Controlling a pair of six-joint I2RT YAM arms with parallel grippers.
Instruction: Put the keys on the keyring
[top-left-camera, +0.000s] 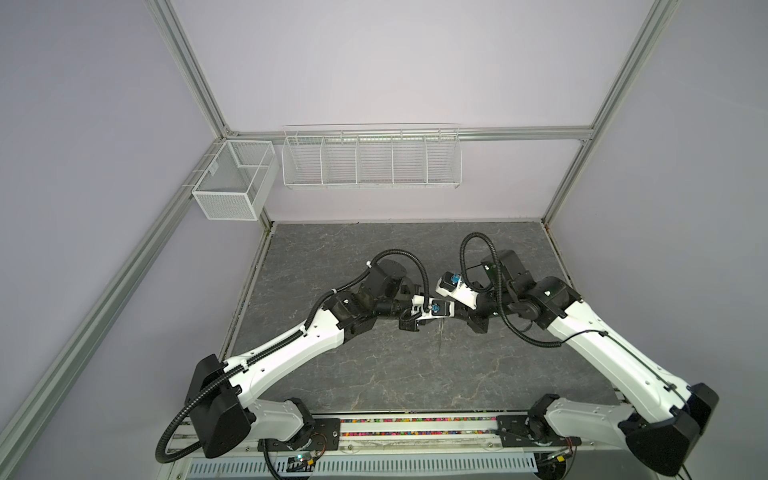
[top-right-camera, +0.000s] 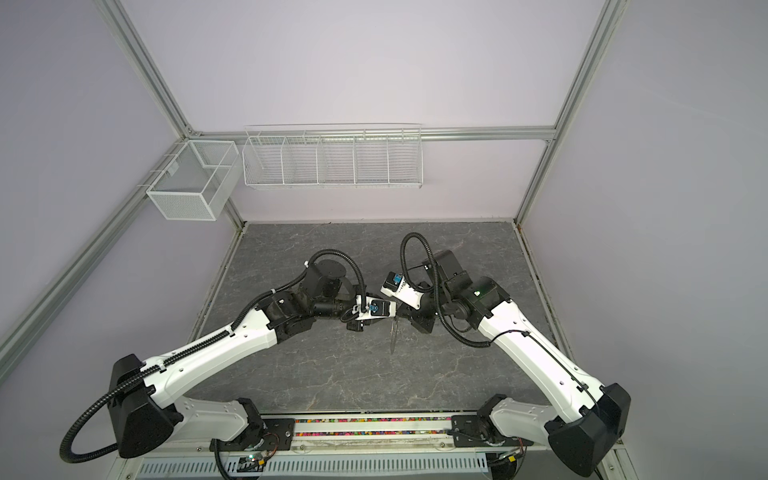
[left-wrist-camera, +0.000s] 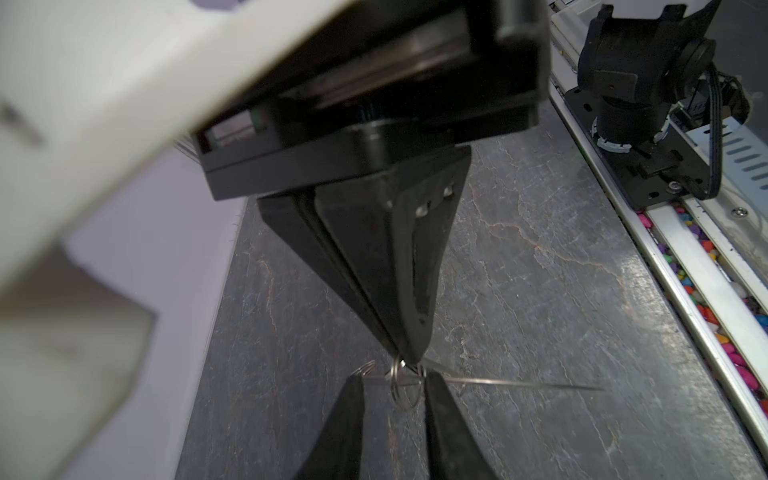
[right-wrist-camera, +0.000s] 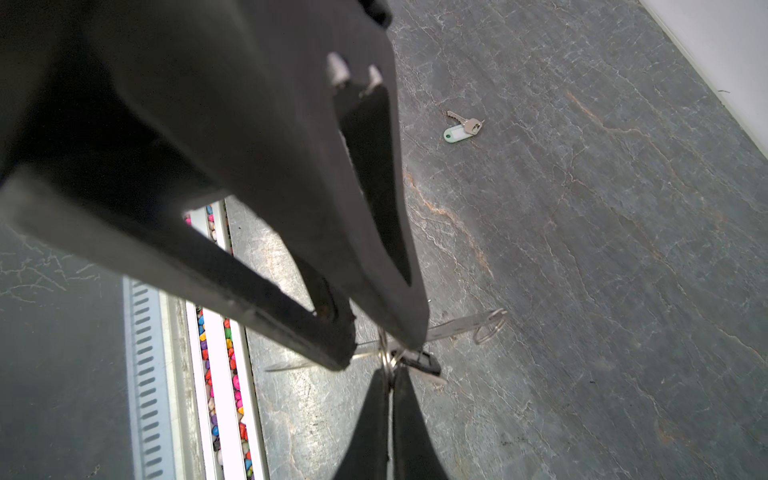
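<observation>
Top views: arms meet over tabletop (top-left-camera: 374, 374), keyring (top-right-camera: 393, 338) hangs edge-on betw them. L wrist: left hand (left-wrist-camera: 392, 388) part-spread, not yet pinching keyring's band. R wrist: right hand (right-wrist-camera: 390, 380) pressed together on wire loop of black-tag key (right-wrist-camera: 428, 362), right at keyring; white-tag key (right-wrist-camera: 460, 128) lies on tabletop, well apart. Black prob mid-threading, white not yet begun.
</observation>
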